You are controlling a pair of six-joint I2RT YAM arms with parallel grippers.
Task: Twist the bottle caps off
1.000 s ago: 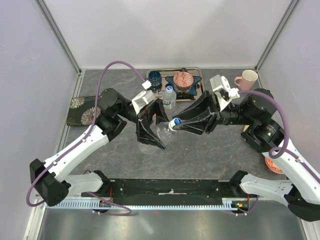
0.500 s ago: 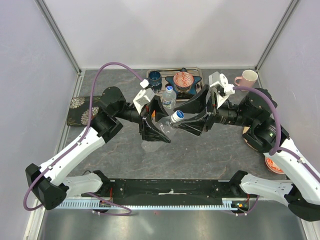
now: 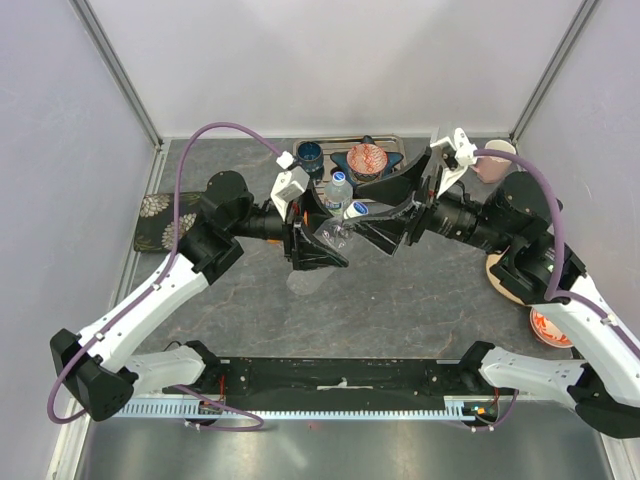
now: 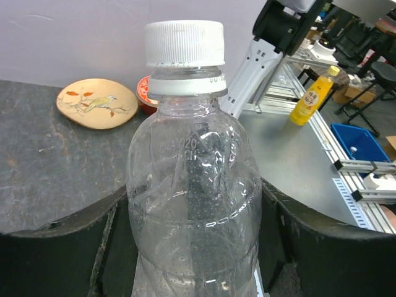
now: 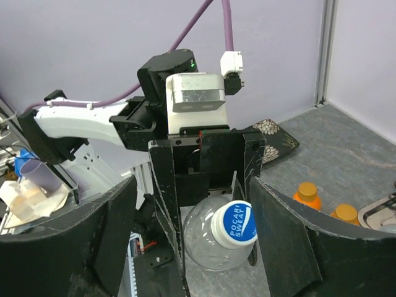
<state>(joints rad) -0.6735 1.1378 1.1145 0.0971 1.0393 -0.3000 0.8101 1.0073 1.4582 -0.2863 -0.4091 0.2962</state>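
Clear bottle (image 4: 193,204), cap (image 4: 184,43) on, looks empty, clamped in left pincer (image 3: 322,243), right pincer (image 5: 192,244) apart around cap

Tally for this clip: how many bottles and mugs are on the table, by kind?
Clear bottles: 2
Orange-capped bottles: 2
Mugs: 2
Total: 6

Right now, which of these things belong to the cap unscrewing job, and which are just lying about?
For the job: held bottle, cap on it, labelled bottle, orange bottles.
Lying about: blue mug, star dish, tray, floral pad, bird plate.
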